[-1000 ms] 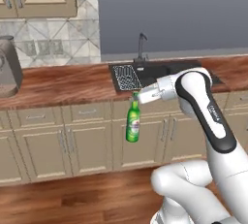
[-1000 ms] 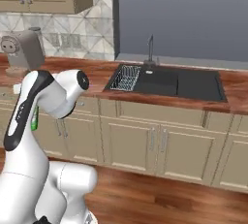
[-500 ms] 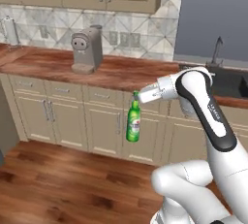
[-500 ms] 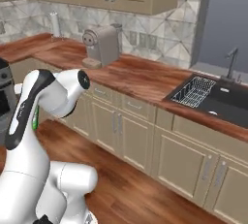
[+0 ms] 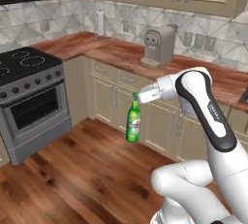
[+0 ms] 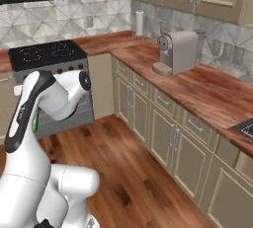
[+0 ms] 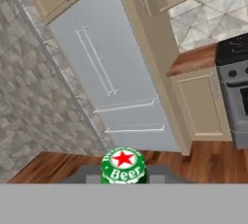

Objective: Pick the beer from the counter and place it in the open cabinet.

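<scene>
The fingers (image 5: 137, 96) pinch tight on the neck of the beer (image 5: 133, 120), so it hangs straight down and cannot slip. It is up in the air over the wood floor (image 5: 72, 169), in front of the tabletop (image 5: 193, 70), for carrying.

beer (image 5: 133, 123): green glass, glossy, hanging by the neck from my gripper (image 5: 139, 95); paper-like red-and-white label; cap printed with a red star.
counter (image 5: 203, 70): reddish-brown wood grain, smooth, slight sheen.
base cabinets (image 6: 170, 126): beige painted panels, matt; grey bar handles, metallic look.
floor (image 5: 72, 169): brown wood planks, polished, light reflections.
backsplash (image 5: 63, 17): pale stone-pattern tile, smooth.
stove (image 5: 29, 97): black glass top, glossy; grey metal front.
coffee machine (image 6: 177, 52): grey casing, matt, plastic-like.
refrigerator (image 7: 116, 77): brushed silver metal, satin finish.
my arm (image 5: 206, 106): white shell, smooth, dark joints.
</scene>
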